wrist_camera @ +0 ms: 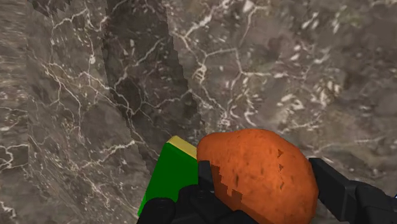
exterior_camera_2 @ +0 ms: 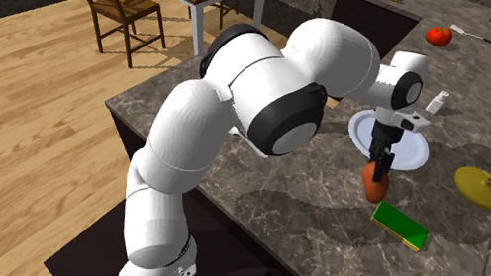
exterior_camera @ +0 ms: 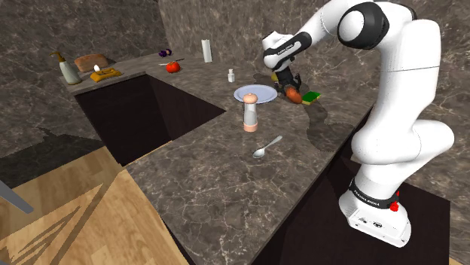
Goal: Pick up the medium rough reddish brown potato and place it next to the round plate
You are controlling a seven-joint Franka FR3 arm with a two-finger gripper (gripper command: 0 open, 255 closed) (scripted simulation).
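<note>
Potato (wrist_camera: 257,175), reddish brown and rough-skinned, is clasped between the two black fingers (wrist_camera: 347,191) of the tool (wrist_camera: 267,191). The tool is clenched on it, one finger on each flank.

Hazard: the skin is rounded, so a quick swing or a release made too high could let it slip or roll. From this position it may land on the green sponge (exterior_camera_2: 400,225), at 5 o'clock from the potato in the second exterior view. It may also tip onto the white round plate (exterior_camera_2: 409,155), at 12 o'clock. Release only low over bare tabletop (exterior_camera_2: 317,248).

Position: the potato hangs directly beneath the tool, close to the tabletop. Contact with the surface cannot be confirmed. In the shoulder view it lies at 3 o'clock from the plate, just beside the rim, between plate and sponge. A pepper mill (exterior_camera: 249,113) stands farther off, at 6 o'clock from the plate.
</note>
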